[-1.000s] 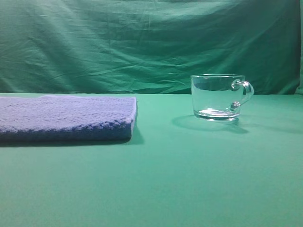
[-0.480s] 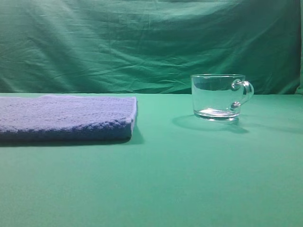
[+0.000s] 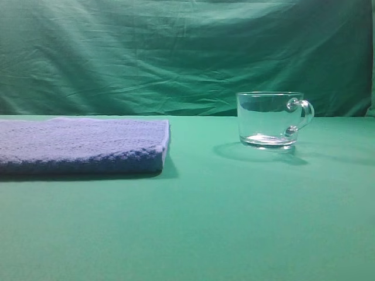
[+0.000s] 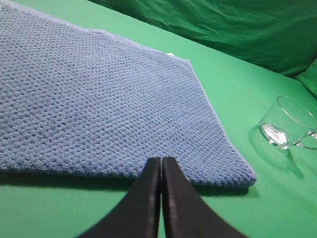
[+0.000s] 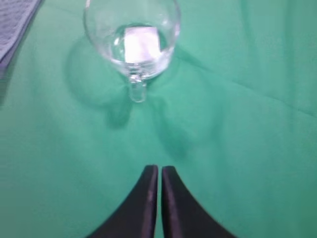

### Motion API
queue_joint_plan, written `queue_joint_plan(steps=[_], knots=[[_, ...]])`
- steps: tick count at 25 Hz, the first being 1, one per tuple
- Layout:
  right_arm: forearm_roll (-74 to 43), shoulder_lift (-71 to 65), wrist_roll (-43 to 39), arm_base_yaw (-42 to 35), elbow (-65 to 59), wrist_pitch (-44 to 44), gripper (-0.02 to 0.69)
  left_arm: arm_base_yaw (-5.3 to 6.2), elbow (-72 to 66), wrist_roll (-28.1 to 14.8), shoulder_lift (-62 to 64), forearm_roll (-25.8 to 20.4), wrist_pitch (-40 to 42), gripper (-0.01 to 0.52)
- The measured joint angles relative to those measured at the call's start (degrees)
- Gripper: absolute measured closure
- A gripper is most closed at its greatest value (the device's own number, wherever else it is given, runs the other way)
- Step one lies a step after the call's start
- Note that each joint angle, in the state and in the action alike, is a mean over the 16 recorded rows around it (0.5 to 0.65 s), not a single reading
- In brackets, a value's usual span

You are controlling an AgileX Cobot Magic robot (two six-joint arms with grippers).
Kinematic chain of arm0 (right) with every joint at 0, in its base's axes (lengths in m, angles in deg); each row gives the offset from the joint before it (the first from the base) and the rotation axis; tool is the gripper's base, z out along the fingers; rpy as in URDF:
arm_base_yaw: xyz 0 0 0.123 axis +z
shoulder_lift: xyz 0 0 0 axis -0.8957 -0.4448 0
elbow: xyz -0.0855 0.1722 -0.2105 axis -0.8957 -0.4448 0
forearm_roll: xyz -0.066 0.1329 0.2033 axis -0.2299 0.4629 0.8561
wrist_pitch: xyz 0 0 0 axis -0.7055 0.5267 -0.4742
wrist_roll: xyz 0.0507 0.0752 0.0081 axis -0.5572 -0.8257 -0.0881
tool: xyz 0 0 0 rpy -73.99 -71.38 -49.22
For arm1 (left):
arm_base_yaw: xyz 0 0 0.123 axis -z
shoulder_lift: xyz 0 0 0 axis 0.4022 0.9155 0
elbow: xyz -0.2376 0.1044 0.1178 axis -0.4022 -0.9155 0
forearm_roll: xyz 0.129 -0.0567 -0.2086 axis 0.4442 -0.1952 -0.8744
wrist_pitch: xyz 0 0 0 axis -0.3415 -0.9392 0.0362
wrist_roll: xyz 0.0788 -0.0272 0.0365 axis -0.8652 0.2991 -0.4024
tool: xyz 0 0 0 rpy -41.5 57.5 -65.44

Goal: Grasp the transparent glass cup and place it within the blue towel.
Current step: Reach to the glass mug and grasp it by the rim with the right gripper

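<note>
High view: glass cup (image 3: 269,119) stands upright on the green table cloth (image 3: 234,222), handle to the right, well apart from the blue towel (image 3: 82,145) lying flat on the left. No arm in shot. Green backdrop (image 3: 176,52) hangs behind, wrinkled.

Left wrist: left gripper (image 4: 161,171) has its fingers pressed together, holding nothing, hovering over the towel's near edge. Cup visible far right.

Right wrist: right gripper (image 5: 158,181) also reads as pressed together, empty, aimed at the cup (image 5: 131,37), whose handle points back toward it. Gap between them is bare cloth.

Judgement: pre-grasp, nothing done yet. Next: spread the right fingers, advance, pinch rim or handle side, lift, carry left to the towel.
</note>
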Motion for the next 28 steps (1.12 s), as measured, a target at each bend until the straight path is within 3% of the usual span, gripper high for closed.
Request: queue_joint_plan(steps=[4,7,20,24,28], knots=[[0.1,-6.1,0.1,0.6,2.7,1.2,0.148,0.00,0.0,0.0,0.0,0.0,0.0,0.514],[0.2,-10.0,0.5,0.6,4.4,2.4,0.144,0.00,0.0,0.0,0.0,0.0,0.0,0.514],[0.2,-17.9,2.9,1.4,11.5,4.4,0.511,0.00,0.0,0.0,0.0,0.0,0.0,0.514],[0.2,-17.8,3.3,3.2,16.0,3.5,0.561,0.00,0.0,0.0,0.0,0.0,0.0,0.514],[0.4,-18.7,4.0,6.4,22.8,2.5,0.563,0.00,0.0,0.0,0.0,0.0,0.0,0.514]])
